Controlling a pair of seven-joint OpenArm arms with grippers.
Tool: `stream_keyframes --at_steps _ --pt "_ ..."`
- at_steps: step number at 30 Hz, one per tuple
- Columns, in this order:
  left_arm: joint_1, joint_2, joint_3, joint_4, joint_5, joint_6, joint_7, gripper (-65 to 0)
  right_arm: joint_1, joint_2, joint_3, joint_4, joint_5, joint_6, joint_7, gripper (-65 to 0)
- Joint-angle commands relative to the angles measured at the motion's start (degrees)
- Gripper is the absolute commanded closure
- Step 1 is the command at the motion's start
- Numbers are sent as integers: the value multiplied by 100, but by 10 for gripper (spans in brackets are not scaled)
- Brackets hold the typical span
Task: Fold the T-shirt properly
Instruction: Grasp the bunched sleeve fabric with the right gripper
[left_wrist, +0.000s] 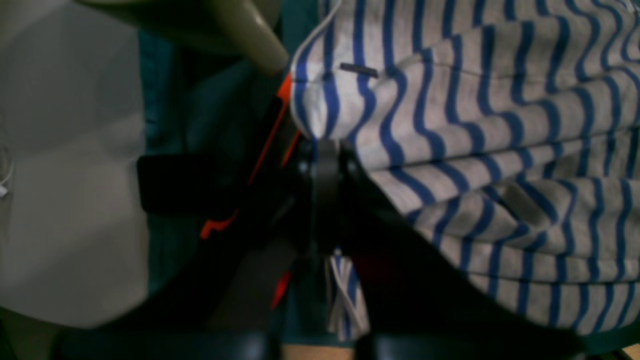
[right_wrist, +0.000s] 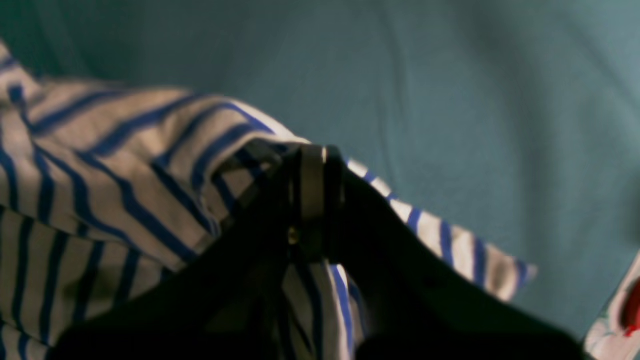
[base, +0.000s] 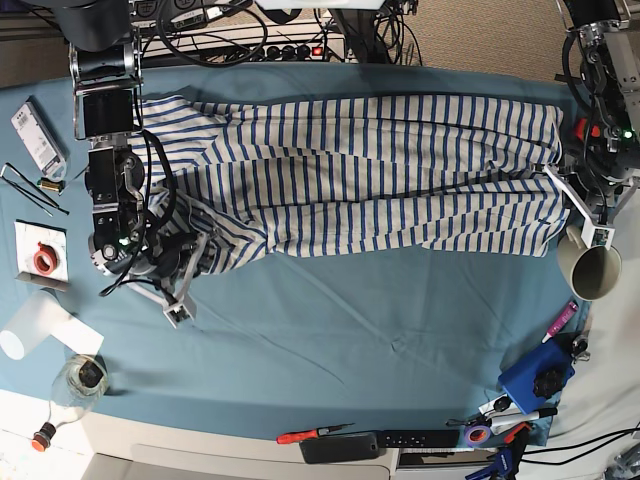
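- Right pincer (right_wrist: 314, 200), at the base view's left, has its jaws pressed together on a gathered fold of the shirt (base: 360, 175) near the sleeve end.
- Left pincer (left_wrist: 325, 165), at the base view's right, is likewise clamped tight on the shirt's hem corner, right at the bench (base: 330, 330) edge.
- The shirt lies across the far half of the bench, long axis running side to side, sleeves and neck end toward the right pincer, hem toward the left one.
- It is soft knit, cream with thin blue stripes, wrinkled and bunched where each pincer grips, flatter in the middle.
- The teal cloth in front of the shirt is broad and bare, slightly creased.
- A grey-green cup (base: 588, 268) sits just beside the left pincer, off the hem corner.
- Along the near edge lie a blue box (base: 535, 378), a screwdriver (base: 312, 433) and a remote (base: 400, 440).
- A tape roll (base: 44, 261) and a bottle (base: 70, 385) stand near the right arm's side.
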Motion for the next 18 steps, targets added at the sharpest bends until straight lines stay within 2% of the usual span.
stream_keyframes --at_steps 1,8,18 --pt "-46 -83 -44 107 2 -2 -101 0 157 55 24 203 26 -26 31 0" --pt "-46 -83 -44 107 2 -4 -101 0 155 55 24 420 28 -74 -404 0" --pt "-46 -83 -44 107 2 -2 -103 0 160 85 356 420 20 -131 -223 0"
